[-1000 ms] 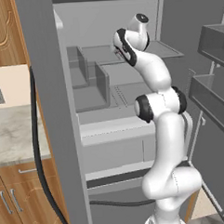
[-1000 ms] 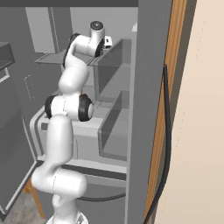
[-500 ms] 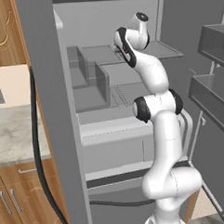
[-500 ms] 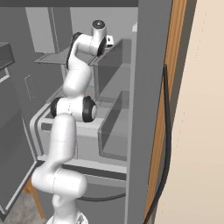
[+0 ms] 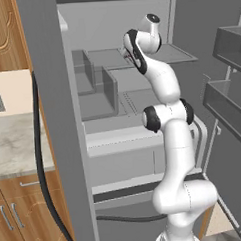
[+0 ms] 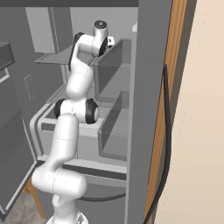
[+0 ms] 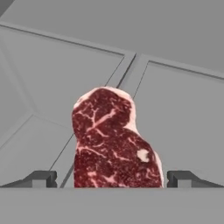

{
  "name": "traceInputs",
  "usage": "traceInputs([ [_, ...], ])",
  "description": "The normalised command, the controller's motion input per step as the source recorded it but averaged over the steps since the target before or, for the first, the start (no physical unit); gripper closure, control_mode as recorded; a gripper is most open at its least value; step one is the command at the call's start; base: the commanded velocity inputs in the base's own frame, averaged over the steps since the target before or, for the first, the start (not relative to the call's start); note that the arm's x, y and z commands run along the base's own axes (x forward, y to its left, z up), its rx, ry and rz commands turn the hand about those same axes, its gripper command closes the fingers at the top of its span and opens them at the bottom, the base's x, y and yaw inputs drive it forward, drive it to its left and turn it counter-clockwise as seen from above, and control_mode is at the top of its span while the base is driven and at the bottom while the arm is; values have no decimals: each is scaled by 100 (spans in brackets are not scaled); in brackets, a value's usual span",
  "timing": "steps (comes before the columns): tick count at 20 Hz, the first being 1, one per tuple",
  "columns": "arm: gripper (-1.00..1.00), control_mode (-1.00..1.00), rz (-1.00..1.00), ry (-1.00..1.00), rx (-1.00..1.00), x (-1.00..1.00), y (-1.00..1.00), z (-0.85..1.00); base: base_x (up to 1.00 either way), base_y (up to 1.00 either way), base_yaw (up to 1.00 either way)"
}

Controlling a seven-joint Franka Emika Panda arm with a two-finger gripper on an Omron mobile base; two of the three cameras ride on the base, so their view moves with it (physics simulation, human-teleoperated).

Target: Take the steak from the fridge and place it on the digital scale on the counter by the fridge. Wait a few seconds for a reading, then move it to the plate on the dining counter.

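Steak (image 7: 113,142) flat on fridge (image 5: 51,96) shelf, between spread end effector (image 7: 113,178) fingertips

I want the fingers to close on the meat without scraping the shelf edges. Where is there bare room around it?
In the hand view, bare grey shelf lies on both sides of the steak and beyond it toward the fridge's back wall. The open fingers straddle its near end, gaps on both sides. Only the steak's own spot is taken.
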Motion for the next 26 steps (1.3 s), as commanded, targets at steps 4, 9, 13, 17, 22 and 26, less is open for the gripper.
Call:
traceInputs([
  [4, -100, -100, 0, 0, 0, 0, -1, -30, 0, 0, 0],
  [9, -100, -100, 0, -3, 9, 1, -1, -66, 0, 0, 0],
  [13, -100, -100, 0, -6, 5, 5, 0, -55, 0, 0, 0],
  [17, -100, -100, 0, -16, 1, 0, 0, -25, 0, 0, 0],
  [22, -100, -100, 0, -23, -1, 4, 0, -28, 0, 0, 0],
  [26, -100, -100, 0, -20, 3, 3, 0, -44, 0, 0, 0],
])
